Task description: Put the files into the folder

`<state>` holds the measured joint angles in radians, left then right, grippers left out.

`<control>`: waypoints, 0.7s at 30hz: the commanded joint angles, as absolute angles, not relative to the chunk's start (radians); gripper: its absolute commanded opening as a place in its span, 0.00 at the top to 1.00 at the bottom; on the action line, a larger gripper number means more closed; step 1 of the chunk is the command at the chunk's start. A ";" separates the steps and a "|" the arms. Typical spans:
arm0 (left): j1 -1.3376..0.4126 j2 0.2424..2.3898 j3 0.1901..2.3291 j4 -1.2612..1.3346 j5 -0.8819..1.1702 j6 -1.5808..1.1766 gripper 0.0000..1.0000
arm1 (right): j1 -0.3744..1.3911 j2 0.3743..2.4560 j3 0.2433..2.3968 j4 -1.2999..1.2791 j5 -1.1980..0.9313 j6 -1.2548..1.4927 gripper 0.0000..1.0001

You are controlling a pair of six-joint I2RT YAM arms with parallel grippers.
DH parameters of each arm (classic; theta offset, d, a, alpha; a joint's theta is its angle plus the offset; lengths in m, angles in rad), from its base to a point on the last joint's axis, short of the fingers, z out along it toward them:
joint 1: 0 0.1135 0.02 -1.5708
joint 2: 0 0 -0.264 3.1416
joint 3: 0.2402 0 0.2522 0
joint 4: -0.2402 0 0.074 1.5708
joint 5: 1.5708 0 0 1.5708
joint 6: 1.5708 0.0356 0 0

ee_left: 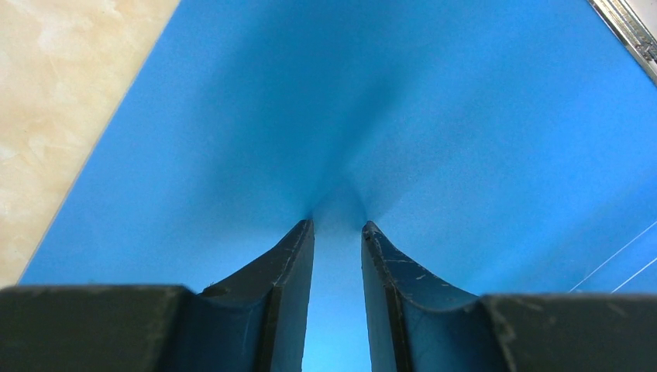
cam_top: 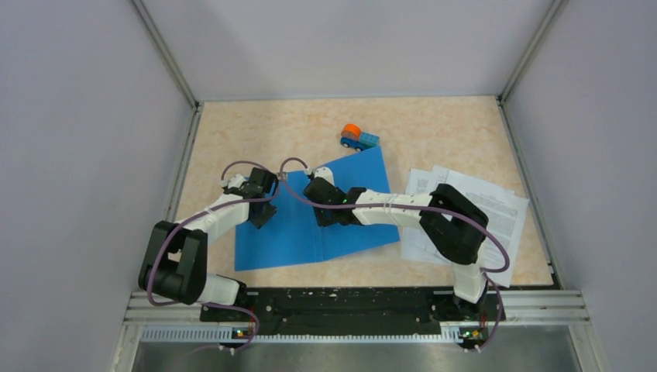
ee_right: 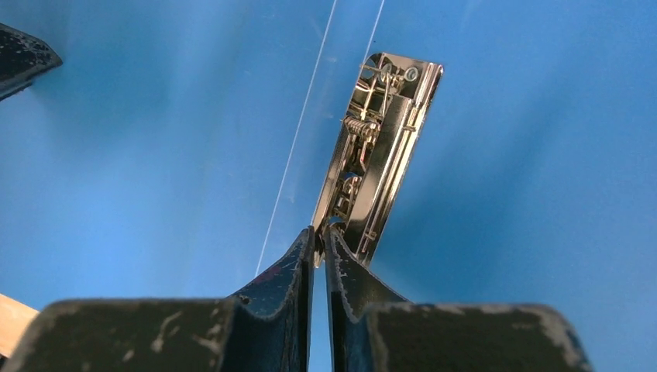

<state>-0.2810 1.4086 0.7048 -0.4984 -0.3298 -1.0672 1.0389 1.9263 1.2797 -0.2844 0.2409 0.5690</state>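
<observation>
My left gripper (ee_left: 338, 225) presses, jaws apart, on the open folder (cam_top: 287, 242); my right gripper (ee_right: 319, 229) pinches its metal clip (ee_right: 380, 147). The files (cam_top: 505, 208) lie unfiled by the worktop's (cam_top: 434, 124) right edge.

Two matching arms on show: the left arm (cam_top: 221, 217) and the right arm (cam_top: 387, 205), with white shells on the long links and chunky black housings at the joints. A purplish cable (cam_top: 242, 162) loops loosely along each. Up close, the left gripper (ee_left: 338, 226) has black, curved, tapering fingers (ee_left: 290, 263), lightly scratched. The right gripper (ee_right: 319, 231) wears the same black fingers (ee_right: 287, 271), edges chipped pale and flecked white.
</observation>
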 commanded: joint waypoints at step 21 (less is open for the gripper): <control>-0.266 1.465 0.664 -0.582 -0.346 -1.058 0.65 | 1.078 2.014 1.264 -0.382 0.309 0.559 0.92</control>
<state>-0.2810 1.4090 0.7044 -0.4980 -0.3305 -1.0672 1.0576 1.9484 1.3090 -0.3214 0.2989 0.5686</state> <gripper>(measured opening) 0.353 0.080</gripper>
